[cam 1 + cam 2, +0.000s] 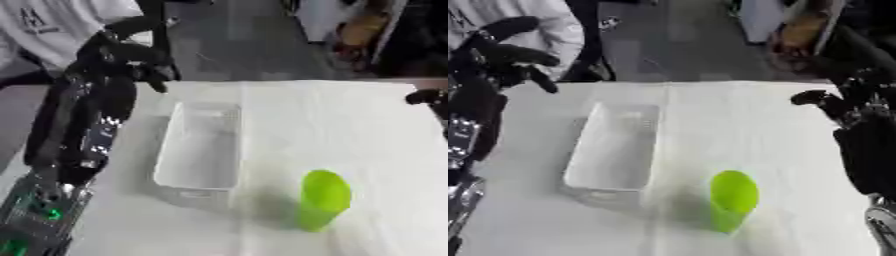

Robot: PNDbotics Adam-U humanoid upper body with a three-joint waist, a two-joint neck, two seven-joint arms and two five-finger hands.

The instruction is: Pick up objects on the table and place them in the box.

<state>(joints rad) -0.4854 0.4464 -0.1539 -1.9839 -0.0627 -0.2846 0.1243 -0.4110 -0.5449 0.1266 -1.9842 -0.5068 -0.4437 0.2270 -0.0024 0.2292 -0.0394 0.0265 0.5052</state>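
- My left hand [131, 55] is raised at the far left, above the table's far left corner and well clear of the cloth; its fingers are bent and spread, with nothing in them.
- My left arm [83, 125] runs down the left side of the view, beside the box and apart from it.
- My right hand [846, 107] shows at the right edge, over the right side of the table; the fingers are relaxed and partly bent, and they hold nothing.
- The table [350, 120] is covered by a white cloth.
- The box [203, 150], white and open-topped, sits left of centre with its long side running away from me; I see nothing inside it.
- The cup [324, 200], bright green, stands on the cloth near me, to the right of the box's near end and apart from it, upright as far as I can tell, casting a faint shadow toward the box.
- Neither hand touches the cup or the box; the cup is nearer to my right hand's side, yet still well apart from it.
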